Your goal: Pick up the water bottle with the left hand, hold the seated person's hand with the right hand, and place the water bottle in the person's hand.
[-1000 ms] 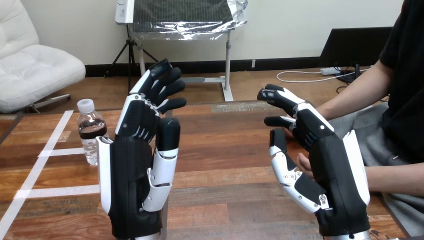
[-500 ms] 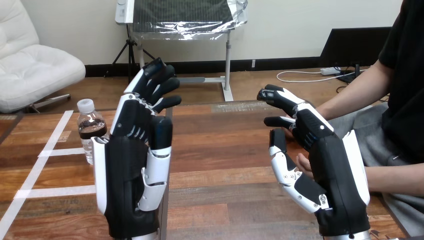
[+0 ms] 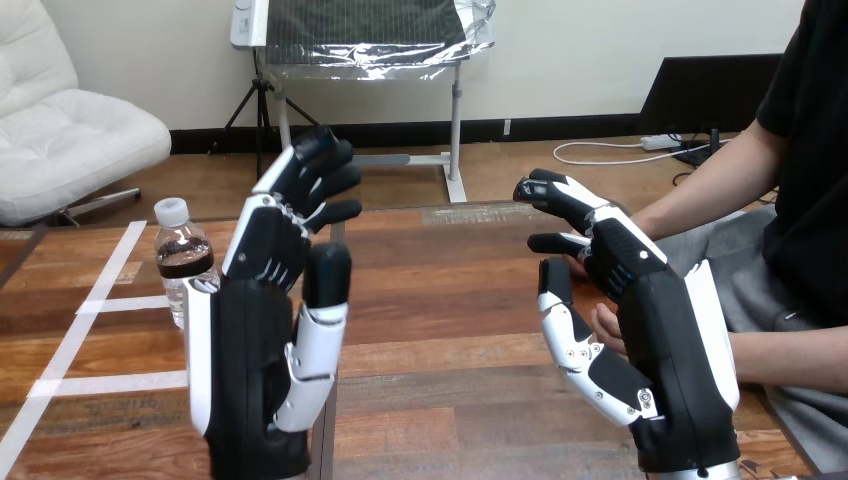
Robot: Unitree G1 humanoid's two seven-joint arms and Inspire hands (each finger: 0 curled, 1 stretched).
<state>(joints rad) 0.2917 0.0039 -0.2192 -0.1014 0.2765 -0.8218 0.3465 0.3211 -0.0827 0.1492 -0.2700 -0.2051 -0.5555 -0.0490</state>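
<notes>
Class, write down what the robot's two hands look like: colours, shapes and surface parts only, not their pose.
Both are machine hands, mostly black. The left hand has a broad black body edged by a white shell, a thumb with a white casing and a rounded black tip, and black fingers with white segments. The right hand matches it, and small screws dot its white thumb casing.

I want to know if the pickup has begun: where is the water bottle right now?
In the head view the water bottle stands upright on the table at its left side, beside white tape lines, just left of the raised left hand, ungrasped.
</notes>
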